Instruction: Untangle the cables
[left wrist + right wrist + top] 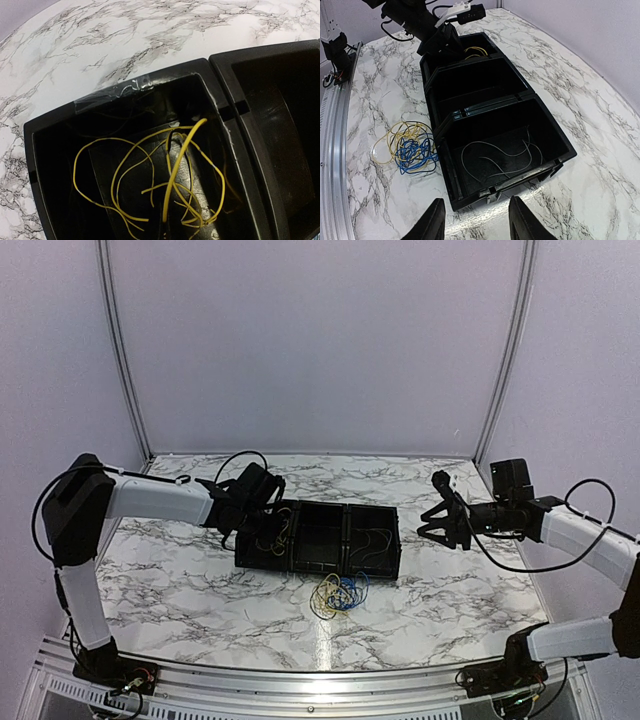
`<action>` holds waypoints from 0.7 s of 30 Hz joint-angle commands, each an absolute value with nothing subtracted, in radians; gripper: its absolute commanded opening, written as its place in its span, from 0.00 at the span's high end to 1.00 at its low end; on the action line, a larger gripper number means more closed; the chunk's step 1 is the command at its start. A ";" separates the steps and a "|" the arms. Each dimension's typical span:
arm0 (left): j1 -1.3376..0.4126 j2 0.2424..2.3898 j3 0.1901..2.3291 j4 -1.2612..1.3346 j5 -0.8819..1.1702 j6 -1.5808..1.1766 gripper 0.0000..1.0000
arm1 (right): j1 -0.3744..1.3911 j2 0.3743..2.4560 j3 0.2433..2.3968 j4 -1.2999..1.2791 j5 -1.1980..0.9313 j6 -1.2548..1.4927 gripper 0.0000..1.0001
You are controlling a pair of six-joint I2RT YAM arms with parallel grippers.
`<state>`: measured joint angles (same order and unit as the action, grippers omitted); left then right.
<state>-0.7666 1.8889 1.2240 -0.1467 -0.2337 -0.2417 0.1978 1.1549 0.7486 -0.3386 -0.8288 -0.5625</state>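
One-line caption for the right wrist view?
Open right gripper faces a three-bin black tray, pale wires in its nearest bin, yellow and blue cables tangled on the table beside it.

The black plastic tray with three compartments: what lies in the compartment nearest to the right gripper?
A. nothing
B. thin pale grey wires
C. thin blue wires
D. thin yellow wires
B: in the right wrist view, the compartment of the black plastic tray nearest the right gripper holds only thin pale grey wires; thin yellow wires lie in the far compartment, and blue wires on the marble table.
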 commanded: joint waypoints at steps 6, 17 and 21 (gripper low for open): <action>-0.767 1.942 1.283 -0.211 -0.276 -0.217 1.00 | 0.188 1.156 0.758 -0.348 -0.837 -0.581 0.56; -0.767 1.854 1.299 -0.251 -0.297 -0.193 0.77 | 0.189 1.158 0.761 -0.356 -0.842 -0.589 0.56; -0.767 1.802 1.296 -0.271 -0.283 -0.181 0.74 | 0.189 1.157 0.762 -0.356 -0.842 -0.590 0.56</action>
<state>-0.7666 1.8870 1.2655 -0.2199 -0.2775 -0.2005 0.1978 1.1603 0.7486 -0.3492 -0.8288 -0.5774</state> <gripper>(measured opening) 0.243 0.440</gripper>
